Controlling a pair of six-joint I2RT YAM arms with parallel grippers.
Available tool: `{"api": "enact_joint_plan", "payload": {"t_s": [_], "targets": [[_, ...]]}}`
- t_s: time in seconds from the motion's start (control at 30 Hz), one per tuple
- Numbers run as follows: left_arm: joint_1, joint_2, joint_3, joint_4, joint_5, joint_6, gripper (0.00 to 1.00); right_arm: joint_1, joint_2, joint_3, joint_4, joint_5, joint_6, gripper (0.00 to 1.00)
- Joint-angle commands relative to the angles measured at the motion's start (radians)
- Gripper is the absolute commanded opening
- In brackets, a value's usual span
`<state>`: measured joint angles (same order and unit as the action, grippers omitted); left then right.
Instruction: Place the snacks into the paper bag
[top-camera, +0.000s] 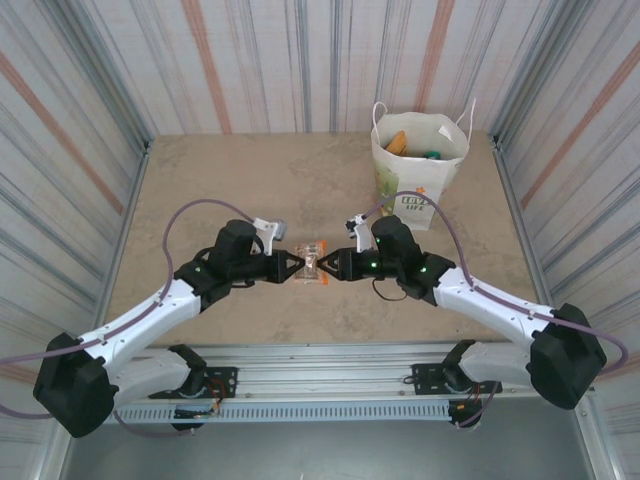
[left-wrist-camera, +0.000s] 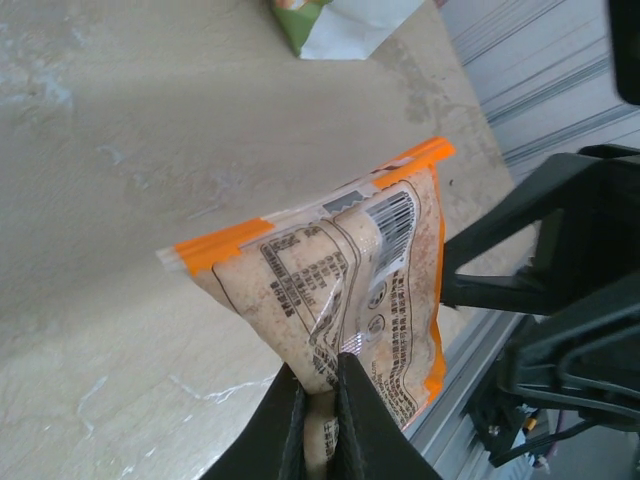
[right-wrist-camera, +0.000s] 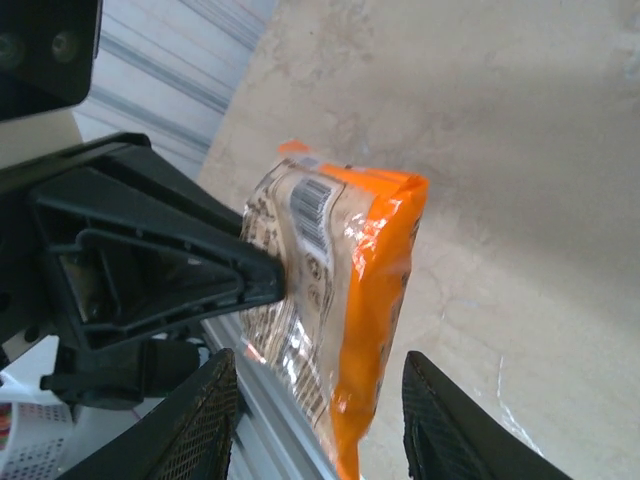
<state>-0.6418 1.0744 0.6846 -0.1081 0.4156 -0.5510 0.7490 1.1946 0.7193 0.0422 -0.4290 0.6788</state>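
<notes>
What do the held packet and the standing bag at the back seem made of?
The snack packet looks like thin plastic film: glossy, crinkled, partly clear, with orange sealed edges. The paper bag looks like matte white paper, stiff enough to stand open; its thin handles' material I cannot tell.

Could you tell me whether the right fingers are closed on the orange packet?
No, the fingers of the right gripper stand wide apart either side of the orange packet.

Orange packet gripped from the left

The orange packet (right-wrist-camera: 345, 260), barcode showing, is pinched at its edge by the left gripper (right-wrist-camera: 262, 285); the right gripper (right-wrist-camera: 320, 370) is held spread around its lower end, above the table (right-wrist-camera: 520, 140).
</notes>
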Motion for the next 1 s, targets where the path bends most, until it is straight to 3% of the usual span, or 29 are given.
{"api": "enact_joint_plan", "payload": {"t_s": [0.0,0.2,0.3,0.4,0.47,0.63,0.7,0.8,0.97], "targets": [[-0.006,-0.016,-0.001,0.093,0.056,-0.019,0.10,-0.010,0.028,-0.014,0.068,-0.040,0.025,0.46],[-0.007,-0.017,-0.020,0.150,0.082,-0.036,0.11,-0.009,0.060,-0.005,0.132,-0.074,0.042,0.42],[-0.007,-0.015,-0.019,0.151,0.089,-0.030,0.12,-0.011,0.056,-0.007,0.142,-0.076,0.043,0.32],[-0.007,-0.017,-0.022,0.153,0.093,-0.025,0.15,-0.013,0.046,-0.012,0.143,-0.071,0.038,0.13],[-0.007,-0.018,-0.027,0.156,0.092,-0.017,0.20,-0.014,0.032,-0.022,0.156,-0.070,0.036,0.06],[-0.006,-0.025,-0.031,0.156,0.084,0.024,0.47,-0.027,-0.028,-0.042,0.159,-0.070,-0.013,0.03],[-0.006,-0.030,-0.029,0.157,0.086,0.037,0.54,-0.048,-0.056,-0.047,0.132,-0.071,-0.038,0.02],[-0.006,-0.033,-0.018,0.142,0.081,0.062,0.61,-0.106,-0.106,-0.042,0.076,-0.071,-0.060,0.02],[-0.006,-0.034,0.019,0.094,0.013,0.112,0.65,-0.232,-0.189,0.028,-0.084,-0.080,-0.119,0.04]]}}
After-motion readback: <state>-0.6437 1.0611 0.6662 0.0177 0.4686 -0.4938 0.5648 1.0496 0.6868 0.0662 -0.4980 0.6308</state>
